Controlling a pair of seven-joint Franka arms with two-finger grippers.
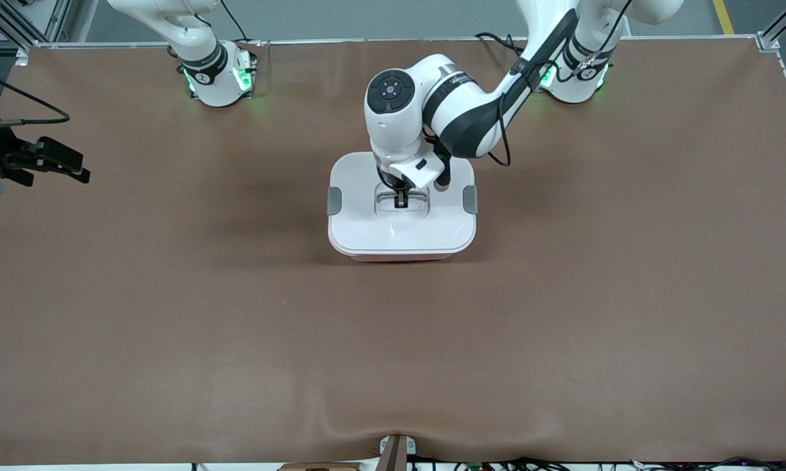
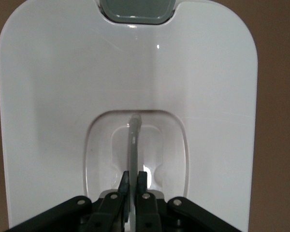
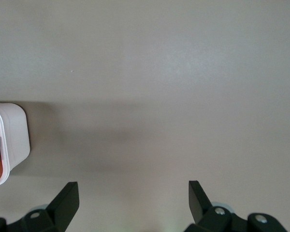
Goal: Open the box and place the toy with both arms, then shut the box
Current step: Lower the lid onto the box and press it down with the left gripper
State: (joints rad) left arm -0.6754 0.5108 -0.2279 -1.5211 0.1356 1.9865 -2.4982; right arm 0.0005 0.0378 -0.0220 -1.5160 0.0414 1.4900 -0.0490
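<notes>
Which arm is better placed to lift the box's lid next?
Left, probably. Its tool is shut on the lid handle of the box. The right tool hangs open over bare table toward the right arm's end.

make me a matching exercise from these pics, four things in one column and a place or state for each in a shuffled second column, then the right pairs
Things:
1. left pincer
2. right pincer
3. lid
4. side clip

States or places:
A. grey, on the edge of the box
B. open, over bare table toward the right arm's end
C. white, sitting on the box
D. shut on the handle in the lid's recess

Pairs: 1-D, 2-B, 3-C, 4-A
</notes>
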